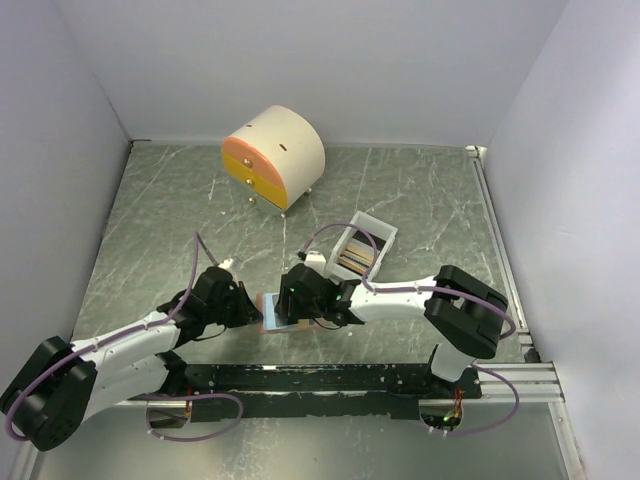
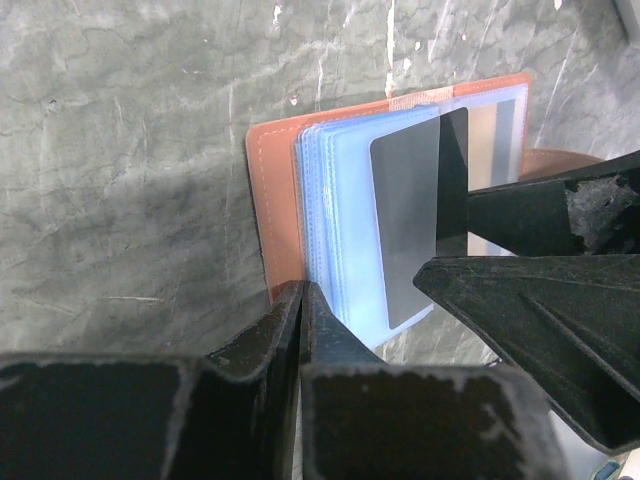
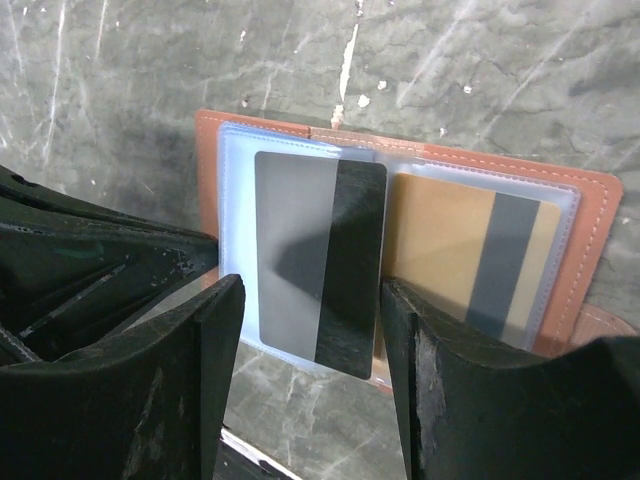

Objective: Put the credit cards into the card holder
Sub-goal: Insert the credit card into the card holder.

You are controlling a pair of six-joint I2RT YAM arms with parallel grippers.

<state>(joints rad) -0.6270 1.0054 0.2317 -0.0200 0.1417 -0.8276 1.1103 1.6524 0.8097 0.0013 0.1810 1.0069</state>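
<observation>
Grey-green marbled table point(image 1: 160, 200) stretches from us toward plain white walls point(image 1: 330, 60). Nearest to us, a black rail point(image 1: 330, 378) runs across the table's near edge. Both arms reach forward from it and meet near the middle.

Coming from the left, the left pincer point(image 2: 302, 300) has its fingers pressed together, with the tips touching the left edge of the card holder point(image 2: 272, 200). We cannot tell whether any of the cover is caught between them. The card holder is salmon-tan with stitched edges and lies open and flat on the table between the two pincers. A stack of clear sleeves point(image 2: 335, 200) is fanned on its inner face.

Coming from the right, the right pincer point(image 3: 312, 290) stands spread, one finger along each long side of a dark grey card point(image 3: 295, 250) with a black stripe. This card lies on the sleeves; we cannot tell how far it sits inside one. Just beside it, a gold card point(image 3: 435, 240) with a grey stripe sits tucked behind clear plastic.

Farther back, just beyond the right wrist, a small white tray point(image 1: 383, 235) holds several cards point(image 1: 355, 262) standing on edge. Farthest of all, near the back wall, we see a round cream cabinet point(image 1: 285, 150) with orange and yellow drawers.
</observation>
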